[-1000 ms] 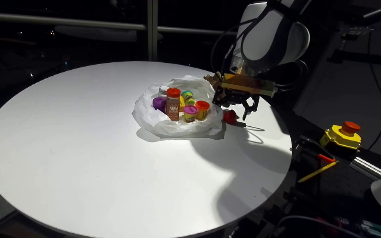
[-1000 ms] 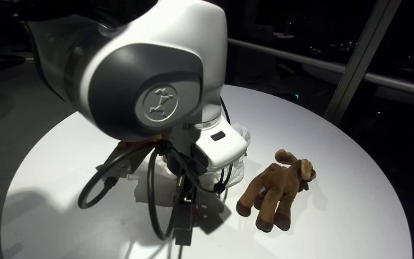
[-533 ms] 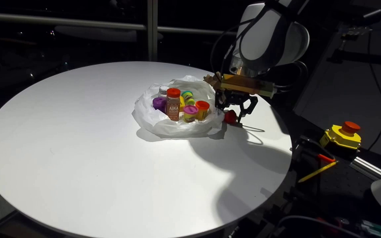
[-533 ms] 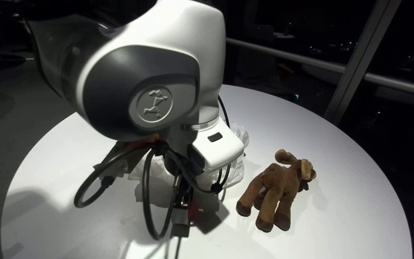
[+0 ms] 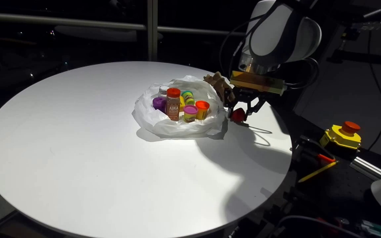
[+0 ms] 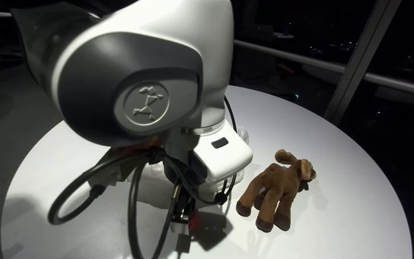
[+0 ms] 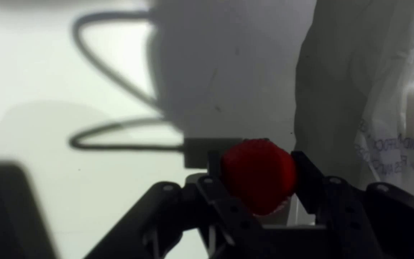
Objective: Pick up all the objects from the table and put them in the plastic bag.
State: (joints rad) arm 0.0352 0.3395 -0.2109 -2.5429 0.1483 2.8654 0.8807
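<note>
clasping a rounded red object (image 7: 259, 178) at lower centre of the wrist view, i have both fingers of my gripper (image 7: 257, 167) against it. at the centre of an exterior view, the white plastic bag (image 5: 177, 129) holds play-doh tubs (image 5: 190, 114) and a red-lidded ajika jar (image 5: 173, 105); in an exterior view a brown plush animal (image 6: 278, 182) lies lower right.

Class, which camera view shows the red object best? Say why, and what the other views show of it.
The wrist view: the red object looks largest there, held in the gripper, with most of its outline in sight. Both exterior views show it smaller; in an exterior view the red object is just a dim sliver.
</note>
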